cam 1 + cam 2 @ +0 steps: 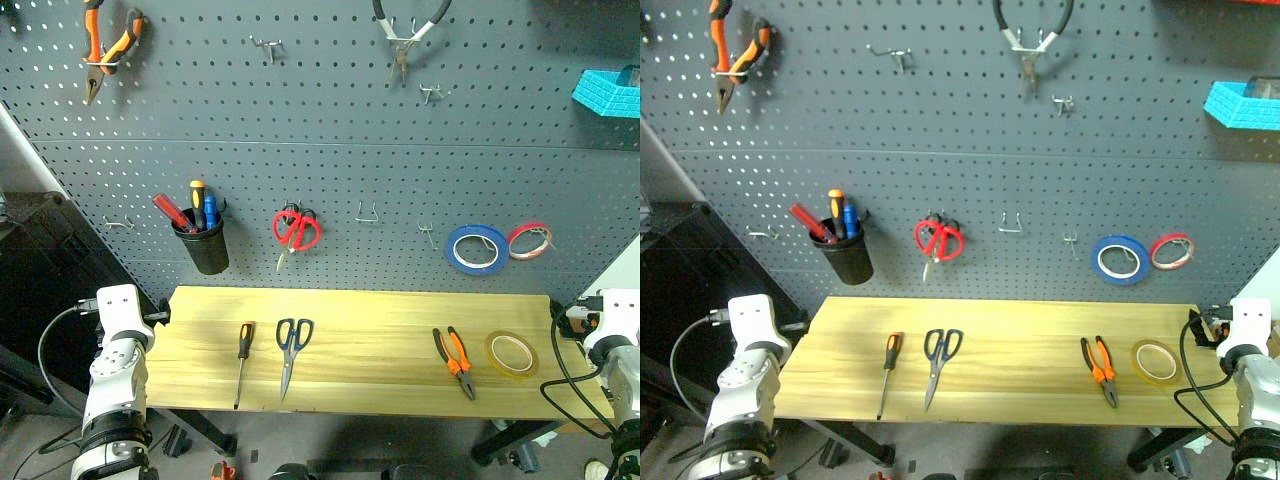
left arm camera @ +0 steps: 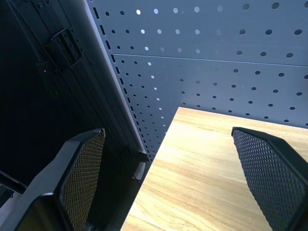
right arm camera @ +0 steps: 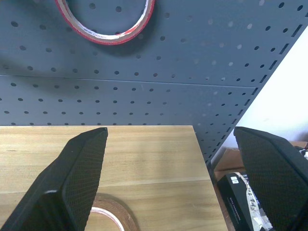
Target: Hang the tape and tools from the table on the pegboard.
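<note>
Left gripper (image 2: 168,183): fingers standing wide apart, grasping nothing, framing the table's (image 1: 380,330) left corner where it meets the pegboard (image 1: 330,150). Right gripper (image 3: 171,183): likewise released and empty, straddling the table's right end, with the yellow tape (image 3: 108,216) just peeking between its fingers near the frame bottom and the red-and-white roll (image 3: 103,21) hanging at top. In the head views both arms are sitting at the lower corners, off either table end, probably a ready pose keeping the work clear.

Nothing from the table is hanging yet. Four items are lying in a row across the lower middle, well apart, likely laid out for single picks.
- screwdriver (image 1: 243,358): long axis near vertical in frame, handle toward the pegboard, tip toward the near edge.
- scissors (image 1: 291,350): handles up, blades pointing down-frame.
- pliers (image 1: 455,360): handles up-left, nose down-right.
- tape in the head view (image 1: 512,354): lying flat at lower right.

Bare hooks (image 1: 368,213) are waiting above.
</note>
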